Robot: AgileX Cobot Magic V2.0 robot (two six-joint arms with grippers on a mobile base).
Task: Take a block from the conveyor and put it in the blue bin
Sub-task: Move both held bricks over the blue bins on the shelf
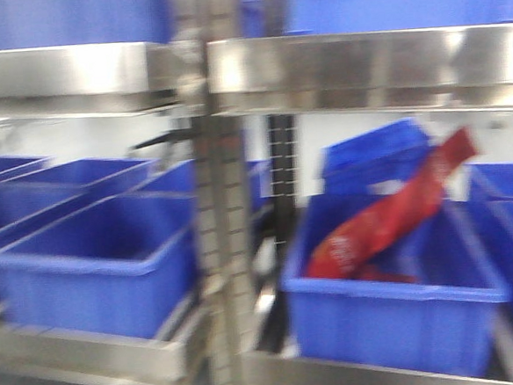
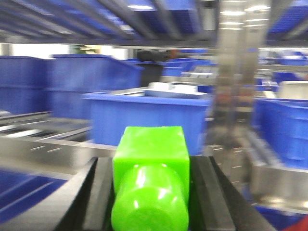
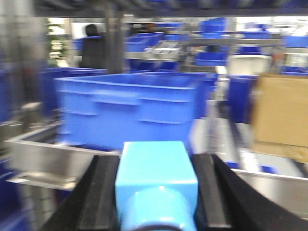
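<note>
A steel shelving rack (image 1: 212,213) fills the front view, blurred by motion, and its shelves are loaded with blue bins (image 1: 103,265). On the lower shelf, right of the upright, one open bin (image 1: 397,315) holds a red packet (image 1: 390,214) that leans up and over the back rim.

In the left wrist view a blue bin (image 2: 144,120) stands on a steel shelf straight ahead, with more bins behind it and to either side. The right wrist view faces a wide blue bin (image 3: 125,110) on a steel ledge, and a brown cardboard box (image 3: 281,115) stands off to the right of it.

The left hand (image 2: 150,192) is closed on a green block (image 2: 151,159). Its black fingers (image 2: 98,192) press against both flanks, and the block's square end points toward the bin in front. The right hand (image 3: 156,187) is closed in the same way on a light blue block (image 3: 156,178), with a dark finger tight against each side. Both blocks are carried clear of any surface — each is level with the wall of the bin ahead but apart from it.
</note>
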